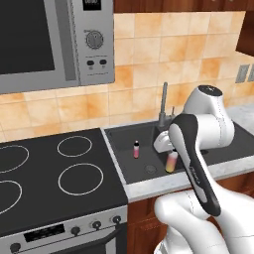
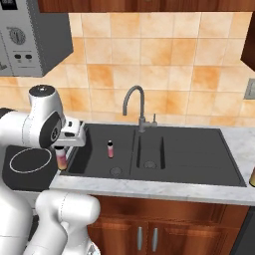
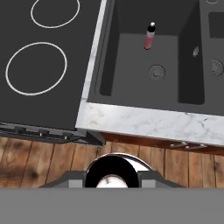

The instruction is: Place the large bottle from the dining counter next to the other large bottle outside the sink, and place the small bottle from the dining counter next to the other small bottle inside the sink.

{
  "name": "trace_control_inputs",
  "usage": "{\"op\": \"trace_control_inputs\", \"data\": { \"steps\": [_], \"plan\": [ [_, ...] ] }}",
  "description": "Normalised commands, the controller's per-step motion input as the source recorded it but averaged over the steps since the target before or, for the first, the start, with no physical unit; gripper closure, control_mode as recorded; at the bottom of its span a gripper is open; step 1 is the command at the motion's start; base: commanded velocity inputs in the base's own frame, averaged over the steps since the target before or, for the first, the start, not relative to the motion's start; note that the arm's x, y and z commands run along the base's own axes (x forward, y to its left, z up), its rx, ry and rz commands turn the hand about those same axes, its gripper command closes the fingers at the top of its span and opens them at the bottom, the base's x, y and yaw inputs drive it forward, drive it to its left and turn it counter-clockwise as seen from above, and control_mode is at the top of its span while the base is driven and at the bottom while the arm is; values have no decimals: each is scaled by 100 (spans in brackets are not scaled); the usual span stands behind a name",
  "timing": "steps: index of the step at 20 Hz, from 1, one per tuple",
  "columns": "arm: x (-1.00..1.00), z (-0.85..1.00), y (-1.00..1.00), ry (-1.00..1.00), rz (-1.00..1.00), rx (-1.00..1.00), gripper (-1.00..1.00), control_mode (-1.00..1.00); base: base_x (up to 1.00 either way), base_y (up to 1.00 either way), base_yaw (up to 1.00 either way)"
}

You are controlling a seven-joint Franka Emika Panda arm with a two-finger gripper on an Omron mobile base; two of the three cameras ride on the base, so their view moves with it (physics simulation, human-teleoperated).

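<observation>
A small pink bottle [image 1: 136, 149] [image 2: 110, 148] [image 3: 150, 36] with a dark cap stands upright in the left basin of the dark sink [image 1: 124, 141] [image 2: 199, 164] [image 3: 131, 87]. My gripper [image 1: 171, 153] [image 2: 61, 149] [image 3: 113, 177] is shut on a second pink bottle [image 1: 171, 162] [image 2: 61, 159] [image 3: 113, 168] of much the same look. That bottle hangs upright, in the air near the sink's front left corner. From the hand view I see its dark round cap from above, between the fingers. No large bottle shows clearly.
A grey faucet [image 1: 163, 106] [image 2: 135, 104] rises behind the sink. The black stove [image 1: 54, 173] [image 3: 39, 65] lies to its left, under a microwave [image 1: 49, 39]. A marble counter edge [image 2: 149, 189] [image 3: 153, 124] runs in front. An amber thing [image 2: 253, 177] is cut off at the right edge.
</observation>
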Motion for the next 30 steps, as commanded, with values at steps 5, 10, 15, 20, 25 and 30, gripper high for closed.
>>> {"op": "trace_control_inputs", "data": {
  "steps": [5, 10, 15, 20, 25, 30],
  "plan": [
    [14, 0, 0, 1, 0, 0, 100, -100, 0, 0, 0],
    [49, -4, 13, 6, -3, 0, 100, -100, 0, 0, 0],
    [43, -26, 19, 1, -10, -1, 100, -100, 0, 0, 0],
    [19, -37, 0, 11, -23, -2, 100, -100, 0, 0, 0],
    [19, -36, 0, 2, -19, 0, 100, -100, 0, 0, 0],
    [44, -10, 0, 0, -1, 0, 100, -100, 0, 0, 0]
  ]
}}
